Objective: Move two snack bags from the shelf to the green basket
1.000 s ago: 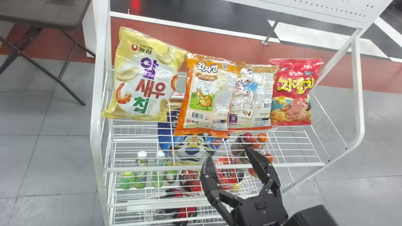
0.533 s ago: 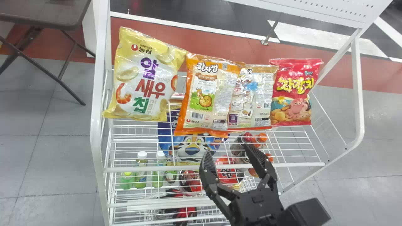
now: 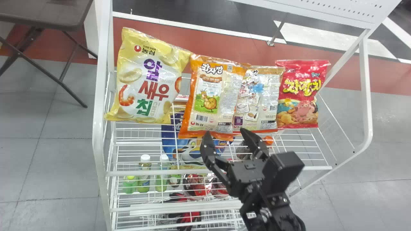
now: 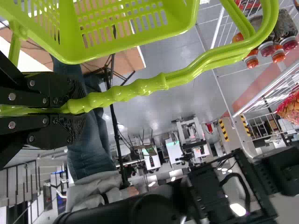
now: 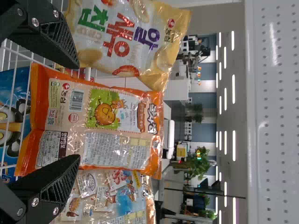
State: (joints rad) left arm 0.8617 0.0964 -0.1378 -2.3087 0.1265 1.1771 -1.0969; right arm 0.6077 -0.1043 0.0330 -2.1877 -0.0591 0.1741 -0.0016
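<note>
We have right gripper (image 3: 225,132) spread open, orange snack bag (image 3: 210,96) just ahead, yellow bag (image 3: 146,77) left of that; left gripper (image 4: 77,106) clamped on green basket (image 4: 126,45) handle.

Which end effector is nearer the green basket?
Left. The left end effector is closed on the green basket's handle; the right end effector is away from it, open at the shelf in front of an orange snack bag.
</note>
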